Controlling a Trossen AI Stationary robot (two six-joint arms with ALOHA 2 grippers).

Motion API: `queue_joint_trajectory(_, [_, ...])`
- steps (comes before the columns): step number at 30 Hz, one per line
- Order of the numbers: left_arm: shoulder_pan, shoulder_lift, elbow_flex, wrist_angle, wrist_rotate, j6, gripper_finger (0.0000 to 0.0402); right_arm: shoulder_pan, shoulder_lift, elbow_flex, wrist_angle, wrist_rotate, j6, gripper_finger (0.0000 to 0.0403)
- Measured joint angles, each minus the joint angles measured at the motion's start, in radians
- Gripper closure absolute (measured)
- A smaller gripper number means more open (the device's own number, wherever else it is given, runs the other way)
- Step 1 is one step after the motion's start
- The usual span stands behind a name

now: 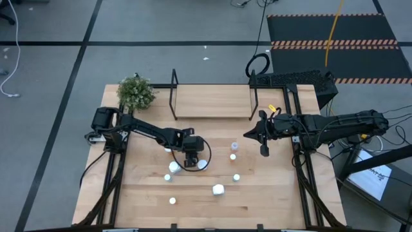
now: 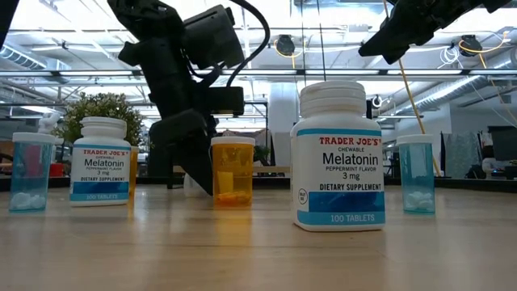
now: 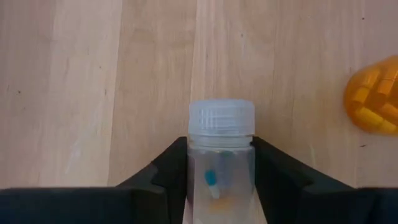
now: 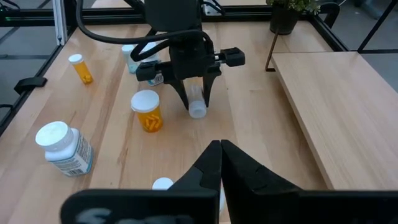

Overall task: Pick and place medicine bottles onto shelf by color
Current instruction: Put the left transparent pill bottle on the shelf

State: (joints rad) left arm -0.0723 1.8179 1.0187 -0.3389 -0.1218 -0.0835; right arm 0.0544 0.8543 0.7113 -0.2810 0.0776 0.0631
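High view shows the shelf (image 1: pixel 212 100) bare, so every bottle awaits sorting. The left gripper (image 3: pixel 221 180) has its fingers closing around a clear bottle (image 3: pixel 221 158) lying on the tabletop (image 1: pixel 270 200); the right gripper (image 1: pixel 264 151), fingers closed and empty, waits above.

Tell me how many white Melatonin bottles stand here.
2. One Melatonin bottle stands close to the low camera; the other farther back, beside a blue bottle. The left arm may hide more.
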Motion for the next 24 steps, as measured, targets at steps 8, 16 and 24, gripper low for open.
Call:
queue_joint_trajectory(8, [0.0, -0.068, 0.0, -0.012, -0.039, 0.05, 0.0222, 0.0, 0.001, -0.018, 0.055, 0.0, 0.0, 0.0403])
queue_joint_trajectory(16, [0.005, -0.227, 0.002, 0.044, -0.045, 0.082, 0.0254, -0.002, 0.016, -0.122, 0.316, 0.0, -0.037, 0.0403])
queue_joint_trajectory(24, [-0.013, -0.347, 0.002, 0.235, -0.046, 0.17, 0.0229, 0.0, 0.078, -0.147, 0.564, 0.001, -0.023, 0.0403])
